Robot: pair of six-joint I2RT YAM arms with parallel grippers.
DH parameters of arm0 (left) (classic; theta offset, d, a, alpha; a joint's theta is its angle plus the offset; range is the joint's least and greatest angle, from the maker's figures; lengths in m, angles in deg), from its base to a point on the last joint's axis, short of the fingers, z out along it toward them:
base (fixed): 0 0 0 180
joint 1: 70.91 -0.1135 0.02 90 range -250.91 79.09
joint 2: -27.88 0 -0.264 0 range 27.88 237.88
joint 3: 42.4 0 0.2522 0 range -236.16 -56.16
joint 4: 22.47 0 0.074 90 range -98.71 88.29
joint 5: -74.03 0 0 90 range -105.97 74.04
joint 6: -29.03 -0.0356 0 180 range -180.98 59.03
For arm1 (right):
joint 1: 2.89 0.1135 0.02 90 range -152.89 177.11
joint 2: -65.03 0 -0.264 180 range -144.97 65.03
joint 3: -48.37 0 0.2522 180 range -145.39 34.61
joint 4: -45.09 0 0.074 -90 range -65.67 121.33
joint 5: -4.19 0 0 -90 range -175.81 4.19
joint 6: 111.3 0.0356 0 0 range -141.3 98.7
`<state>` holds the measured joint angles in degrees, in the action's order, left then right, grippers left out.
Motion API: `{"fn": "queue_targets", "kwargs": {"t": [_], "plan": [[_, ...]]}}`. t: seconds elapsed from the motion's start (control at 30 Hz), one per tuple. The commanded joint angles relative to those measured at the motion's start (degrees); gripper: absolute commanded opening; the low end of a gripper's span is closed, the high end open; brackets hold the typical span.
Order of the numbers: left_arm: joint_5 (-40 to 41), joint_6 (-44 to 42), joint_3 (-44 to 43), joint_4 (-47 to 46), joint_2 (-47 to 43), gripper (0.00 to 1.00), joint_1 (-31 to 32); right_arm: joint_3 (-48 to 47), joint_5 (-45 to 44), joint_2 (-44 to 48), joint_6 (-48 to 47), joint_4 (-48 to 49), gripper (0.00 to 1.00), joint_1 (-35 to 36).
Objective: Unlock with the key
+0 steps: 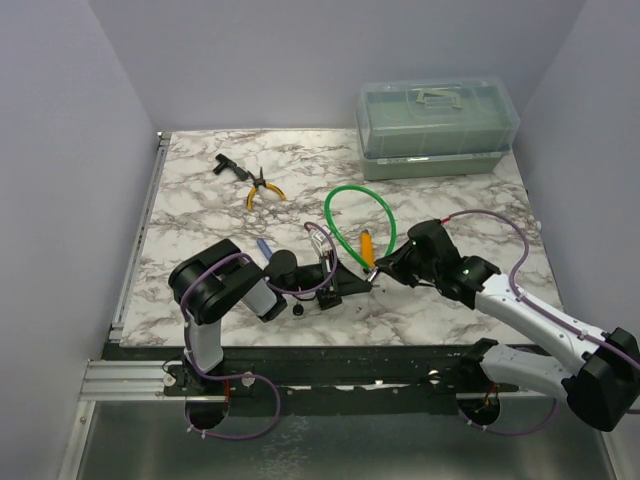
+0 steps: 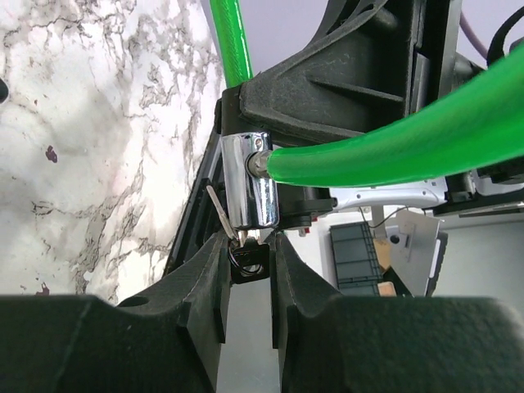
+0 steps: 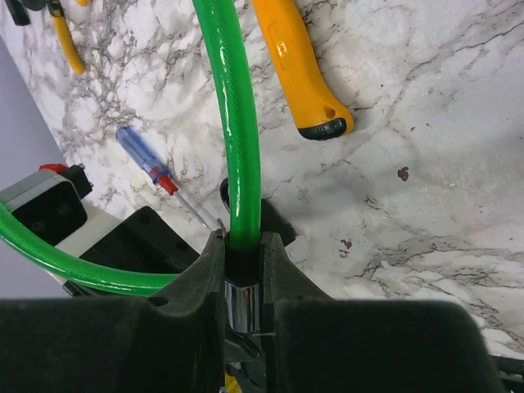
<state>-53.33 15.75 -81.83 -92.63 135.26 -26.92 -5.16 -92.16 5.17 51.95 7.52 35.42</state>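
A green cable lock (image 1: 345,195) loops over the marble table, and its ends meet in a chrome barrel (image 2: 250,188). My right gripper (image 3: 243,270) is shut on that barrel (image 3: 242,304) and its black collar, with the green cable (image 3: 237,123) running out between the fingers. My left gripper (image 2: 248,260) is shut on the black head of the key (image 2: 248,258), which sits at the barrel's lower end with its blade hidden. A second silver key (image 2: 221,211) hangs from the same ring. In the top view both grippers (image 1: 345,285) (image 1: 385,270) meet at the lock.
A blue-and-red-handled screwdriver (image 3: 147,160) and an orange-handled tool (image 3: 299,65) lie close behind the lock. Yellow pliers (image 1: 262,190) and a black tool (image 1: 225,166) lie further back. A green toolbox (image 1: 437,125) stands at the back right. A small black piece (image 1: 298,309) lies near the front.
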Motion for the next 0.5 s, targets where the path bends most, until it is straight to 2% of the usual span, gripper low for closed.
{"fn": "queue_targets", "kwargs": {"t": [0.0,0.17,0.27,0.3,0.4,0.47], "plan": [[1.1,-7.9,-0.3,4.3,-4.6,0.00,0.2,-4.2,-1.0,-0.9,-0.6,-4.5,0.00,0.4],[2.5,-12.6,-0.2,12.6,-8.7,0.00,0.2,-5.3,-0.7,-1.9,-0.7,-5.8,0.00,0.5],[3.4,-15.0,0.0,16.6,-10.7,0.07,0.3,-5.3,-0.3,-2.1,-0.7,-5.8,0.00,0.5],[3.6,-16.1,0.7,17.7,-12.0,0.25,0.2,-4.7,-0.1,-1.8,-0.7,-5.0,0.00,0.5],[4.2,-17.1,1.4,19.4,-13.6,0.42,0.2,-4.2,-0.2,-1.1,-1.1,-4.3,0.00,0.5],[5.6,-19.3,1.5,23.7,-15.6,0.64,0.2,-3.8,-0.4,-0.6,-1.5,-3.7,0.00,0.5]]}}
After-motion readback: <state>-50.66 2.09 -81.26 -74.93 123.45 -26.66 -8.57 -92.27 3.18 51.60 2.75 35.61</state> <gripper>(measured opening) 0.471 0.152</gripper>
